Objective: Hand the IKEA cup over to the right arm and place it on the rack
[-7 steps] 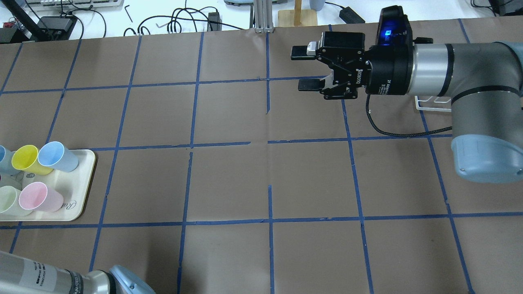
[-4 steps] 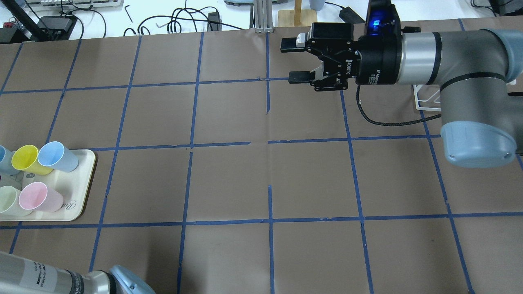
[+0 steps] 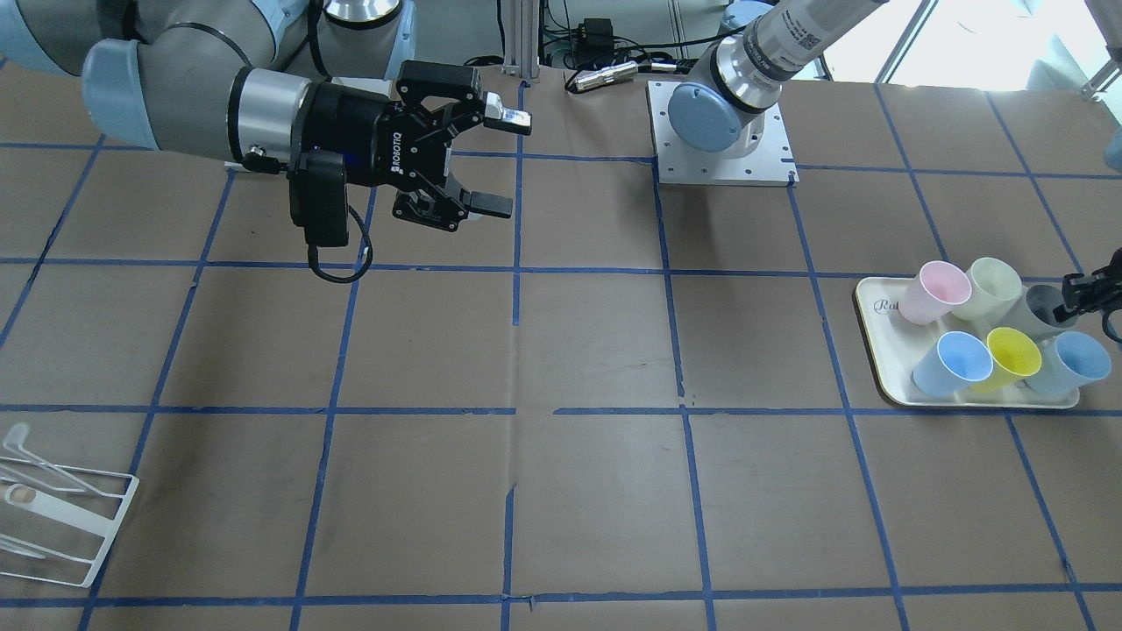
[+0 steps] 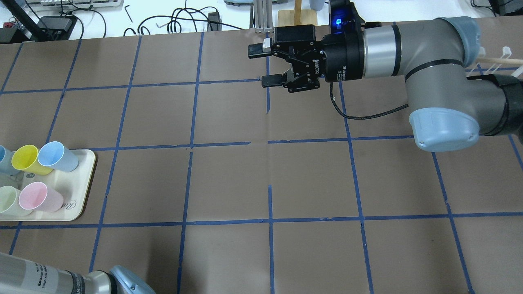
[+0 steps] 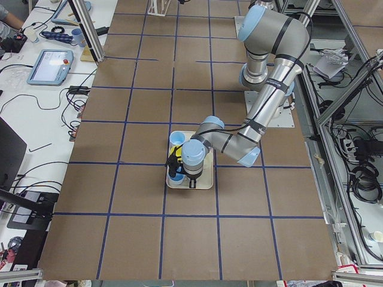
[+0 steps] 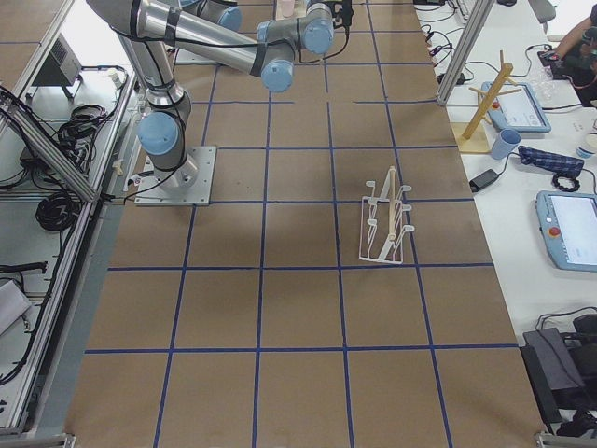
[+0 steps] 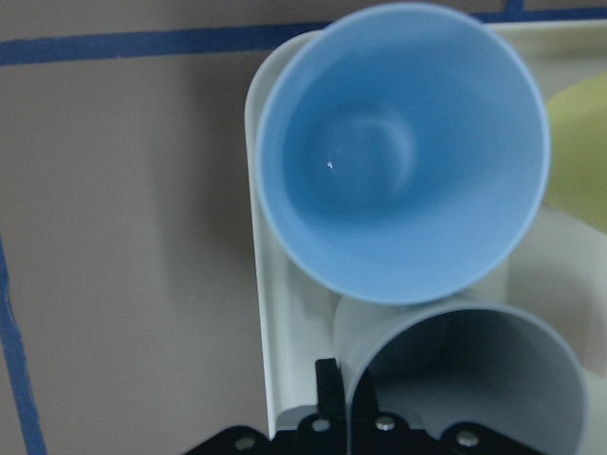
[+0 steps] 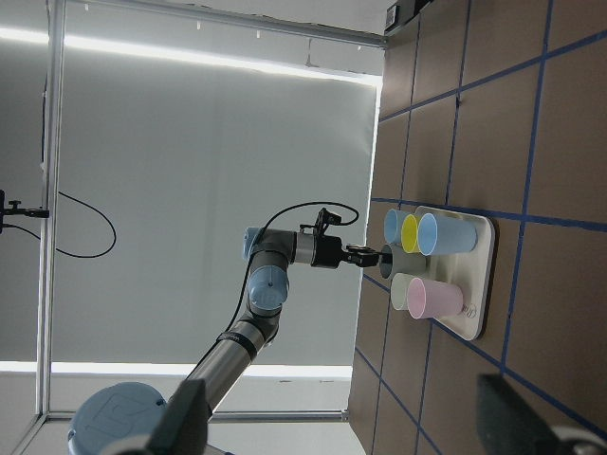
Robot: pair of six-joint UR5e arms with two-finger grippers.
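The light grey IKEA cup (image 3: 1039,307) stands among coloured cups on the cream tray (image 3: 877,350) at the robot's left. It fills the lower right of the left wrist view (image 7: 474,379). My left gripper (image 3: 1082,294) is at its rim. One finger (image 7: 327,389) lies against the outside of the cup wall, and the jaws look closed on that wall. My right gripper (image 4: 263,65) is open and empty, held above the table's far middle, pointing towards the tray. The white wire rack (image 3: 61,517) stands on the robot's right (image 6: 384,224).
A light blue cup (image 7: 398,152) stands right beside the grey one. Pink (image 3: 936,291), pale green (image 3: 990,285), yellow (image 3: 1012,355) and another blue cup (image 3: 955,361) share the tray. Cables and a wooden stand (image 4: 297,16) lie beyond the far edge.
My right arm has swung left and a little towards the far edge, carrying its open gripper to about the table's centre line. The tray and its cups have not moved.
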